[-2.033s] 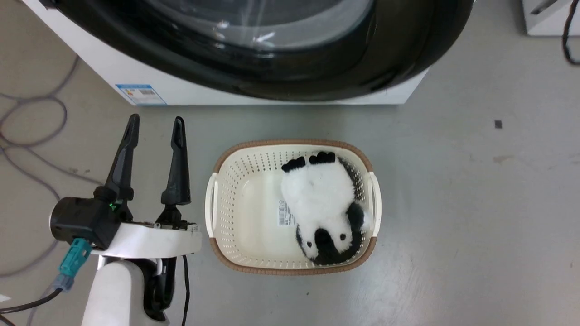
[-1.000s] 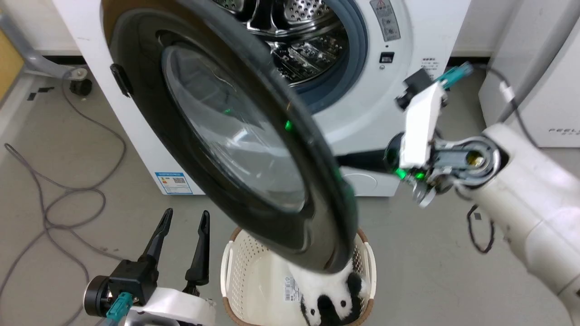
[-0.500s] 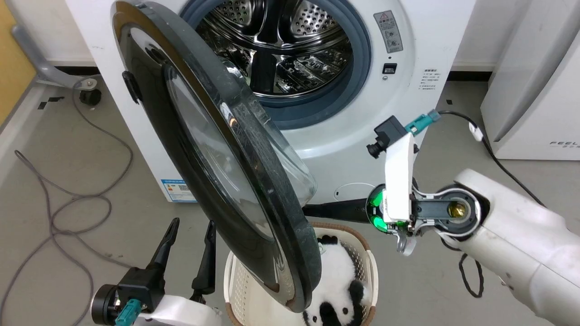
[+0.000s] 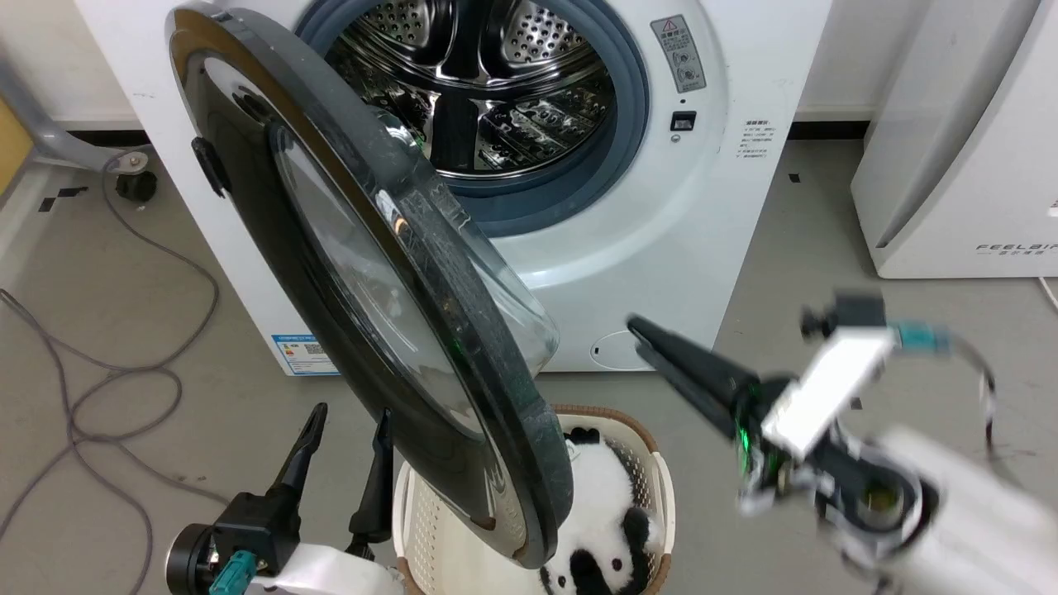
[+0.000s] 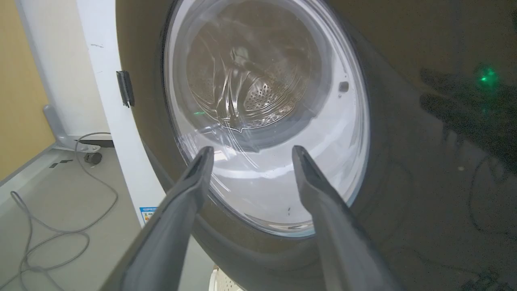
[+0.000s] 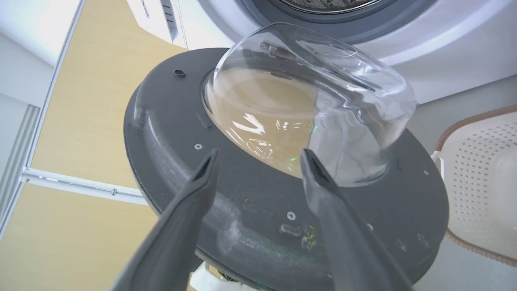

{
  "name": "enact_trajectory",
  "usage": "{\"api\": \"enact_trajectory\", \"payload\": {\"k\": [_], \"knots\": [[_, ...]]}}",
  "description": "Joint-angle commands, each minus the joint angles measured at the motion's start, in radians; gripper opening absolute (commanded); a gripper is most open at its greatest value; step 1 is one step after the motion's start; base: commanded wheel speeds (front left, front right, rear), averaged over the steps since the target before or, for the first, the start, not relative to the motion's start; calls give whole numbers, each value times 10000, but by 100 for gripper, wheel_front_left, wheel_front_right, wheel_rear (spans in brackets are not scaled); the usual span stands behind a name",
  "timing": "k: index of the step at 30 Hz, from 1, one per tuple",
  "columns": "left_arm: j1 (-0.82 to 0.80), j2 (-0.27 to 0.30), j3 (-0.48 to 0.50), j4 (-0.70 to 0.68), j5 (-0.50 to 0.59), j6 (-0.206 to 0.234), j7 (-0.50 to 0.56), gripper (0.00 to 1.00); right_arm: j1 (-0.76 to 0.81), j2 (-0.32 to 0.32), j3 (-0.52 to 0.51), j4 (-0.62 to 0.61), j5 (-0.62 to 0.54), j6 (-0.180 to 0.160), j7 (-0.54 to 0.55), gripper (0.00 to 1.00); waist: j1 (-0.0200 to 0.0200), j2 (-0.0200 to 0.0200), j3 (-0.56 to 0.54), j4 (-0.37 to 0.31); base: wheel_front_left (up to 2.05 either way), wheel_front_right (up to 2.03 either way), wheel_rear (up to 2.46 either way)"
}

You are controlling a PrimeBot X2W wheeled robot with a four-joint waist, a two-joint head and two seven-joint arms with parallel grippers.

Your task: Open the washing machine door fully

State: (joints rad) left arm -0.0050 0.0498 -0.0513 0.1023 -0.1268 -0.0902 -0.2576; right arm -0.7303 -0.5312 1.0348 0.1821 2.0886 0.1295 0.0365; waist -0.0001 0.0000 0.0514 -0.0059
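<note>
The washing machine door (image 4: 364, 273) hangs from its hinge on the left and stands swung out, nearly edge-on to me, with the steel drum (image 4: 479, 83) exposed behind it. Its glossy black ring and window (image 5: 258, 101) face my left gripper (image 5: 251, 149), which is open and apart from the door, low at the left (image 4: 351, 421). My right gripper (image 4: 645, 335) is blurred, right of the door's lower edge, pointing up-left at it. In the right wrist view it is open (image 6: 259, 152), facing the matte grey inner side (image 6: 161, 113) and the glass bowl (image 6: 307, 101), touching neither.
A cream basket (image 4: 661, 487) holding a panda plush (image 4: 607, 504) sits on the floor under the door's free edge, between my grippers. The white FEELBIRD appliance (image 4: 950, 165) stands at the right. Loose cables (image 4: 107, 397) lie on the floor at the left.
The head view has risen from the basket to the machine. The door has swung wider open. My right gripper has moved right, away from the door's edge. The left gripper stays put.
</note>
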Motion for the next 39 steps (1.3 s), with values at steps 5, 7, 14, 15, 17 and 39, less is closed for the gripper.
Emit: {"api": "enact_trajectory", "payload": {"k": [5, 7, 14, 15, 17, 39], "knots": [[157, 5, 145, 14, -192, 79, -42, 100, 2558, -63, -798, -1127, -86, 12, -2023, 100, 1, 0, -42, -141, 0, 0, 0], [150, 5, 207, 23, -175, 71, -42, 100, 3293, -58, -1145, -1323, -218, 12, -2502, 100, 1, 0, -77, -163, 0, 0, 0], [214, 5, 390, 69, -64, 24, -42, 100, 5577, 385, -3694, -534, -2033, 12, -2975, 100, 1, 0, -213, -252, 0, 0, 0], [231, 5, 406, 82, -63, 24, -42, 100, 5886, 541, -4193, -123, -2617, 12, -2977, 100, 1, 0, -240, -252, 0, 0, 0], [248, 5, 421, 95, -67, 29, -42, 100, 6140, 748, -4684, 263, -3249, 12, -2978, 100, 1, 0, -267, -253, 0, 0, 0], [419, 5, 577, 288, 75, 150, -42, 100, 8392, 4804, -11429, -2319, -19701, 12, -2230, 100, 1, 0, -531, -231, 0, 0, 0]]}}
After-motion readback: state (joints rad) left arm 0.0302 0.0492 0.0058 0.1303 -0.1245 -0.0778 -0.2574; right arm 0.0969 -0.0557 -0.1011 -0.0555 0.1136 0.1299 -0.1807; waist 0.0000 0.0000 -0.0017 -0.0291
